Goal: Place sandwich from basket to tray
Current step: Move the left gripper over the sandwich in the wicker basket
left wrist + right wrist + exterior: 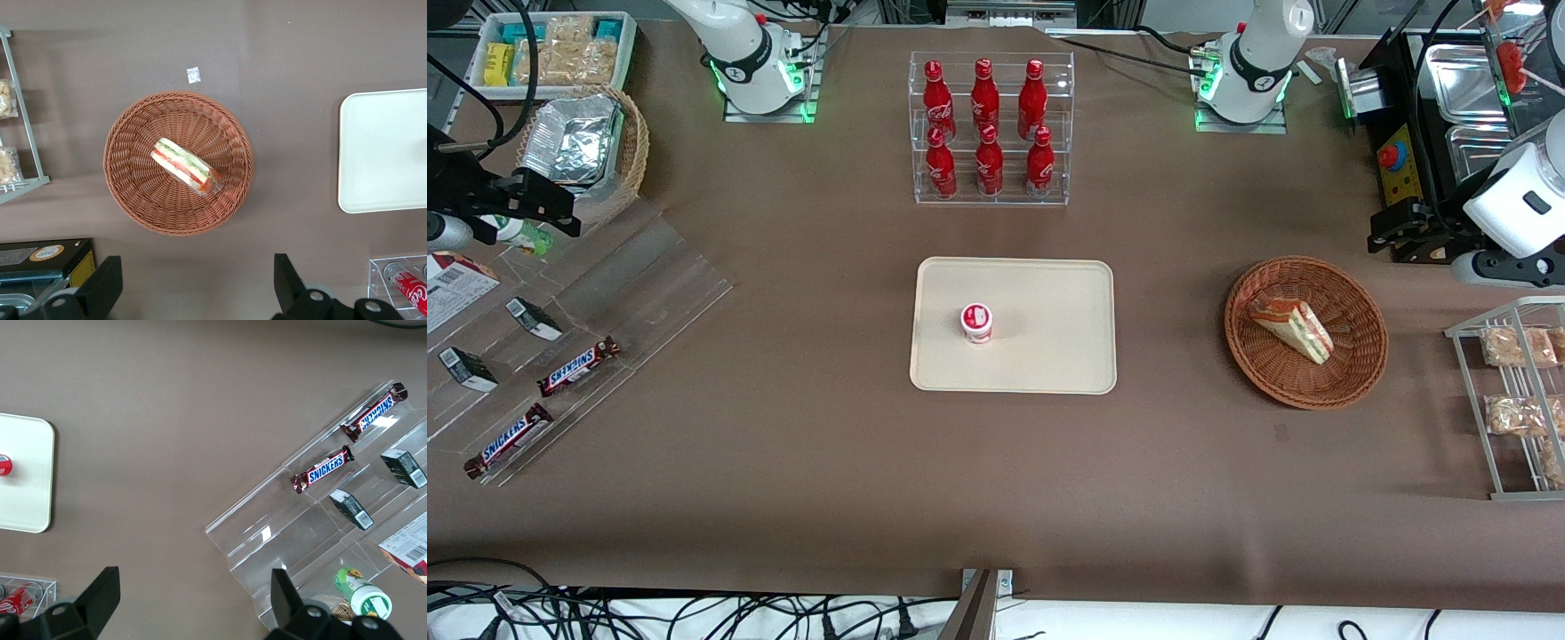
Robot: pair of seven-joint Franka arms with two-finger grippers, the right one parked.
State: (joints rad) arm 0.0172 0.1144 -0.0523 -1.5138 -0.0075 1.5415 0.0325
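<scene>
claw [193, 293] open above table, sandwich [186, 166] in basket [133, 187]

The front view looks steeply down from high above the table edge facing the arm bases, taking in the whole brown table [783, 444]. The left wrist view looks straight down from well above, with the gripper [197, 287] open at the frame edge, over the basket [133, 193] holding the sandwich [185, 165]. It shares basket [1360, 356], sandwich [1291, 327] and tray [1049, 356] edge [380, 153] with the front view. The right wrist view looks down over the clear display with the chocolate bars, sharing the tray [27, 487] corner
</scene>
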